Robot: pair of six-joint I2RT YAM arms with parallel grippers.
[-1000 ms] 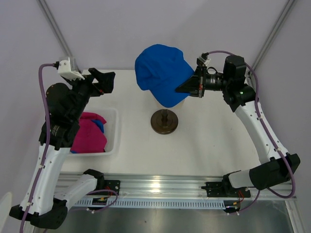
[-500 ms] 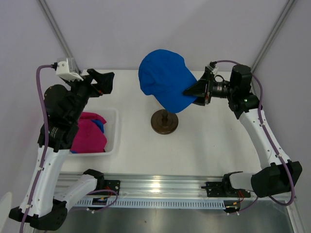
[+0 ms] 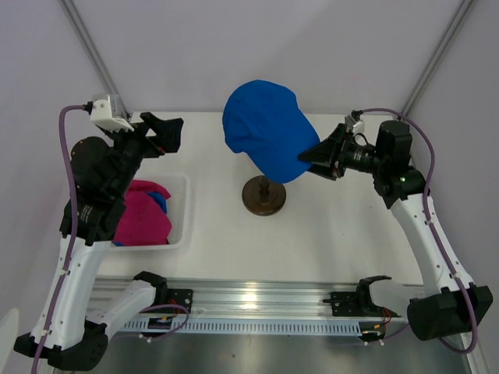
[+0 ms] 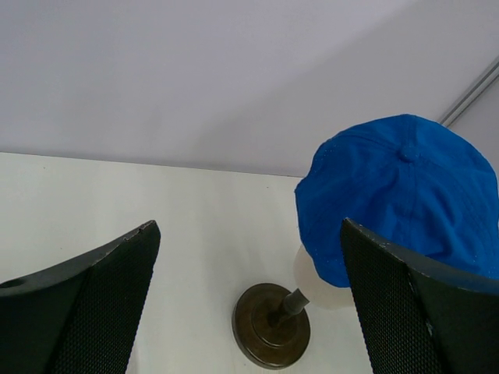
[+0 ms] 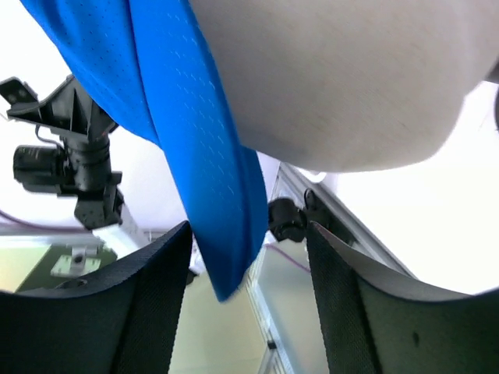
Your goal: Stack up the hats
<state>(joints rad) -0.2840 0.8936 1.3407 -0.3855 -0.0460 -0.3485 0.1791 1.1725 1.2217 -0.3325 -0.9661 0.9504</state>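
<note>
A bright blue hat (image 3: 261,128) sits on the cream mannequin head (image 5: 335,78), above the dark round stand (image 3: 263,195). Its brim (image 5: 210,171) points toward the front right. My right gripper (image 3: 309,153) is open just right of the brim. In the right wrist view the brim's tip hangs between the spread fingers (image 5: 248,226), not pinched. My left gripper (image 3: 168,132) hangs open and empty at the back left. In the left wrist view (image 4: 248,224) it faces the blue hat (image 4: 398,195) and the stand (image 4: 273,326). Magenta hats (image 3: 144,218) and a blue one (image 3: 158,200) lie in the basket.
The white plastic basket (image 3: 181,234) stands at the left, under my left arm. A metal rail (image 3: 257,300) with the arm bases runs along the near edge. White walls close in the back and sides.
My right gripper has opened, let go of the blue hat's brim and drawn back to the right. The hat shifted slightly right and stays on the head. The left arm has not moved.
</note>
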